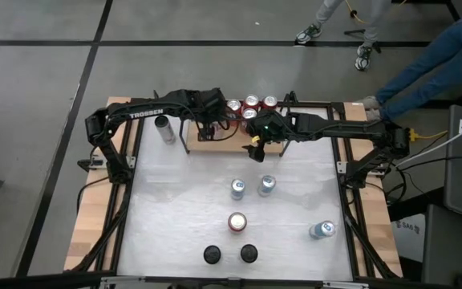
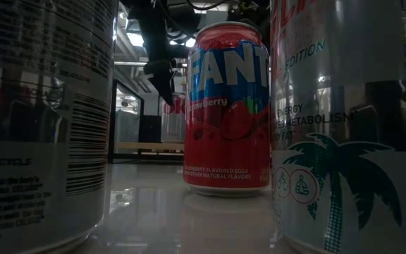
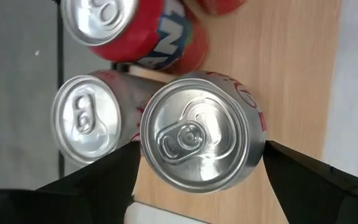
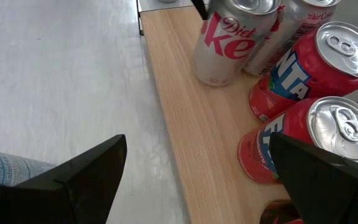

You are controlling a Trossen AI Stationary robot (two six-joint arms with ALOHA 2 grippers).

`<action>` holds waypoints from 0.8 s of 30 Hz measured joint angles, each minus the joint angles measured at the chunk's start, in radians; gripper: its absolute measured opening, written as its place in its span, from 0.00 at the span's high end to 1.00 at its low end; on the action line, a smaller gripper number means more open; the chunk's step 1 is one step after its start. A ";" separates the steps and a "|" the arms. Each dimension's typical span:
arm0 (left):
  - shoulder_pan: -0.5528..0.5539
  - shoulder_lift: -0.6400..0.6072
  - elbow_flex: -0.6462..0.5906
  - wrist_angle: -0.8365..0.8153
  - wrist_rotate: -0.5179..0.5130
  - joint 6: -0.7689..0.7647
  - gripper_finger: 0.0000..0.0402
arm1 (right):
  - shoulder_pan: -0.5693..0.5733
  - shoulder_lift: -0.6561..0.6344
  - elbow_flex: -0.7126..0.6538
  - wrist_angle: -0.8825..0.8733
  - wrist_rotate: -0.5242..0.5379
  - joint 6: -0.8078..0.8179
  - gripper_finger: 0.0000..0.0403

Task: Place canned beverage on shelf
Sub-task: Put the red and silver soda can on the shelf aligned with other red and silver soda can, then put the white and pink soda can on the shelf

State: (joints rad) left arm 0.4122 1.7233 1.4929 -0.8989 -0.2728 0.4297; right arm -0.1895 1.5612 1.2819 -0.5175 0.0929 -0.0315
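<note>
Four red Fanta cans (image 1: 252, 103) counted on the shelf (image 1: 231, 138), bunched at its far end. Two Diet Coke cans there as well: one Diet Coke can (image 3: 202, 140) standing upright on the light wood, a second Diet Coke can (image 3: 86, 118) just beside it, toward the Fanta cluster.

Seven more cans off the shelf, on the white table (image 1: 183, 209):
- a silver can (image 1: 164, 128) just left of the shelf
- two blue-and-silver cans (image 1: 238, 189) side by side, in front of the shelf
- one red can (image 1: 237, 221) farther from the shelf
- two black-topped cans (image 1: 212, 254) farthest from the shelf, at the near edge
- one blue-and-silver can (image 1: 322, 230) well off to the shelf's right

Left gripper (image 1: 211, 122) reached in over the shelf, pointing down, fingers clasped on either side of the first Diet Coke can, the can's base on the board. Right gripper (image 1: 257, 151) raised at the shelf's front edge, fingers spread wide, nothing between them, the Fanta cans just ahead.

From table height: a strawberry Fanta can (image 2: 228, 106) between two near cans, a dark arm (image 2: 161, 70) behind.

Glossy white tabletop, wooden planks along the sides, black frame. Grey floor with dark lines beyond the shelf; a person's shoes (image 1: 307, 34) and a blue-trousered leg (image 1: 431, 64) there.
</note>
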 joint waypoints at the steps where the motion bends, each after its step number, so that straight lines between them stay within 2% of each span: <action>1: 0.000 0.000 0.000 0.000 -0.007 0.000 0.19 | 0.000 0.000 0.000 0.000 0.000 0.000 0.05; 14: -0.021 -0.007 0.000 -0.010 -0.018 -0.034 0.19 | 0.000 0.000 0.000 0.000 0.000 0.000 0.05; 24: -0.074 -0.090 0.000 -0.038 -0.016 -0.077 0.19 | 0.000 0.000 0.000 0.000 0.000 0.000 0.05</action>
State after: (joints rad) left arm 0.3386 1.6334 1.4925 -0.9367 -0.2890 0.3524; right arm -0.1894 1.5612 1.2819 -0.5170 0.0929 -0.0315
